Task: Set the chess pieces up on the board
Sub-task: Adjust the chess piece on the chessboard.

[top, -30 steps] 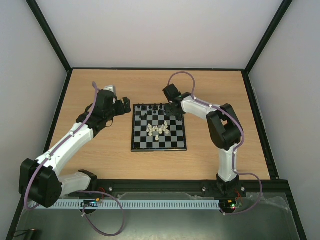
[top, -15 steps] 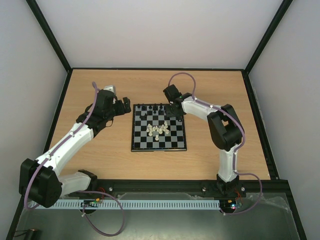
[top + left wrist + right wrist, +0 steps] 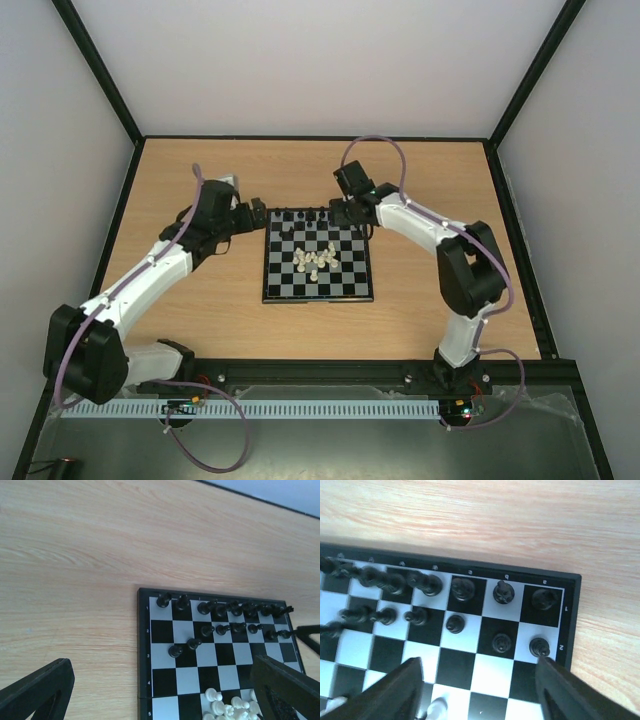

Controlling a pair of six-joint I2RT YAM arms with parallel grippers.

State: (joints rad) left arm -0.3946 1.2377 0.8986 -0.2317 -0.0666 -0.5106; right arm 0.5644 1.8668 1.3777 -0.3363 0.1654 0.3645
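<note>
Board lies flat in the middle of the table with nothing seen pinning it down, so the biggest risk is a nudge to its rim: it would probably slide and upset every figure at once. The left gripper hangs just off the far-left corner, jaws spread wide and empty. If it sweeps in low from there, it would meet the border or the end of the black rank first. The right gripper hovers over the far-right corner, fingers apart with nothing between them. One fingertip sits almost against the end pawn, so a slight sideways drift or a careless lift could tip that pawn into its neighbours. The white pieces are heaped together near the centre, touching one another and some apparently lying down. Closing on one there may well catch two, drag a neighbour along or scatter the pile. A toppled figure also gives the fingers little to pinch. The black pieces fill the two far ranks, packed close. In the left wrist view two pawns at the left end seem to stand out of line, toward the middle. Straightening them means reaching between tight neighbours, where these wide fingers could knock over more than they correct. Each figure is tiny against the jaws, so an off-centre pinch might squirt it away.
</note>
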